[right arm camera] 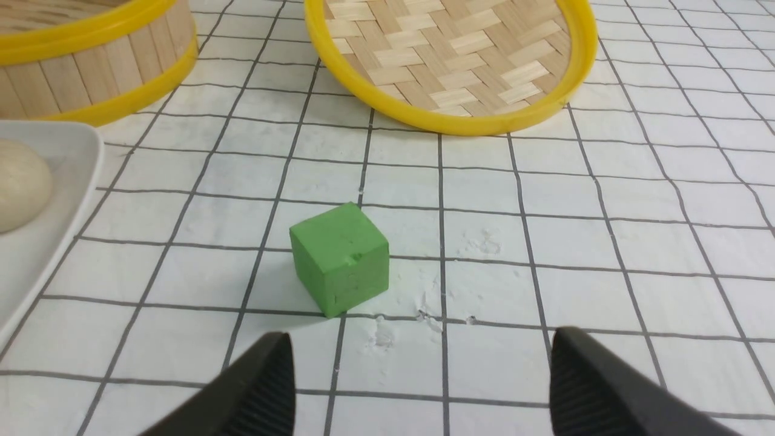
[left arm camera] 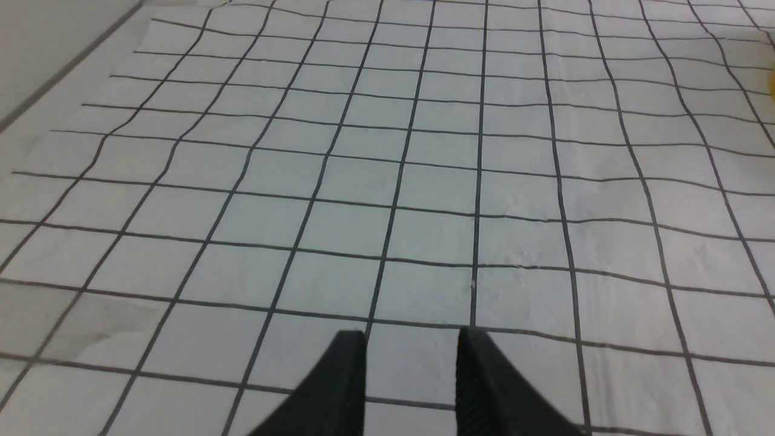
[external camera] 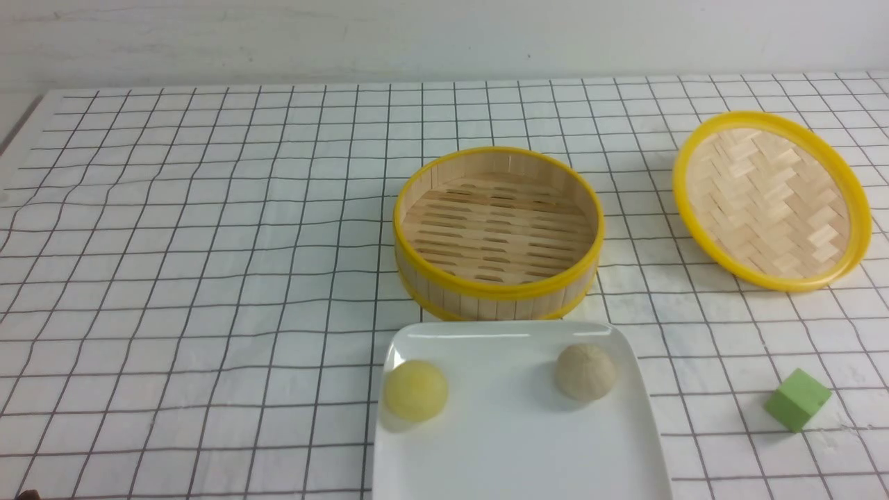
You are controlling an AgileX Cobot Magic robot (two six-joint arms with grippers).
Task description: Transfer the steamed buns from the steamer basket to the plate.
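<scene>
Front view: both buns on the plate, basket bare

The steamer basket (external camera: 497,232) shows only its slatted floor. Just in front of it, at the tabletop's near edge, the plate (external camera: 517,444) carries the yellow bun (external camera: 415,390) and the beige bun (external camera: 585,371), apart. The woven lid (external camera: 771,198) lies toward the right edge. The left gripper (left arm camera: 412,348) stands partly spread over bare cloth, gripping nothing. The right gripper (right arm camera: 421,357) gapes wide near the green cube (right arm camera: 340,259), not touching it.

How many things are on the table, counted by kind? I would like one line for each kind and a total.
Steamed buns: 2, pale yellow and beige, both on the plate
Steamer basket: 1
Woven lid: 1
White plate: 1
Green cube: 1
Total: 6
</scene>
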